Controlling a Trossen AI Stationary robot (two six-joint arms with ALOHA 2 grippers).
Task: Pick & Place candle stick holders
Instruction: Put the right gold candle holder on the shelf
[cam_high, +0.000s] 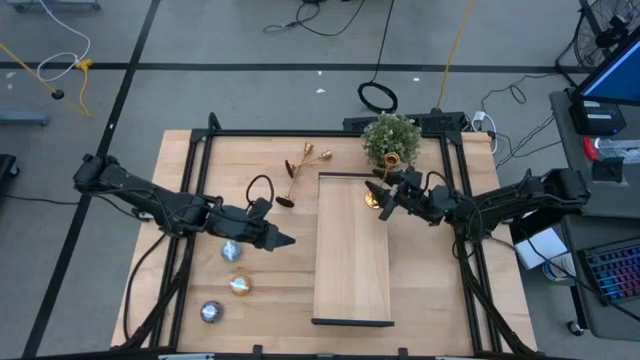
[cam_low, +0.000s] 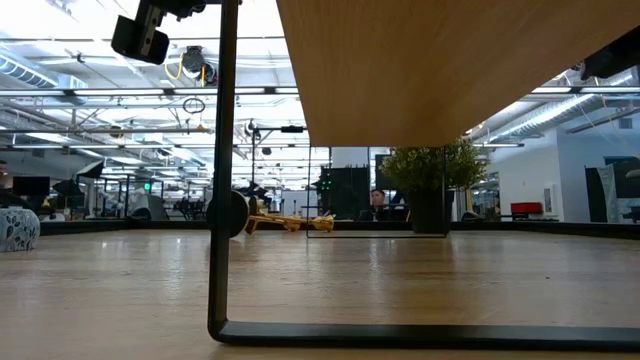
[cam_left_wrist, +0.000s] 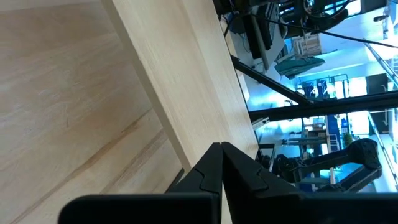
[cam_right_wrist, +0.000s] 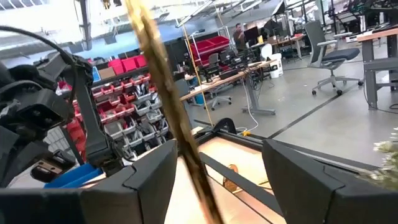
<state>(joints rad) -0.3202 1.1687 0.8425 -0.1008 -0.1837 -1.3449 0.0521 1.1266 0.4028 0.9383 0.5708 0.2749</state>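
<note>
Right gripper (cam_high: 383, 197) part open around gold candle stick holder (cam_high: 373, 199) on raised wooden shelf (cam_high: 352, 270); left gripper (cam_high: 284, 240) clenched, empty.

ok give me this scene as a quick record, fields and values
left claw: shut, empty, over the table beside the raised wooden shelf
right claw: at the shelf's far end, gold candle stick holder between its fingers
other holders: two lying on the table left of the shelf
tealight discs: three near the left arm
potted plant: far edge, behind the shelf
</note>
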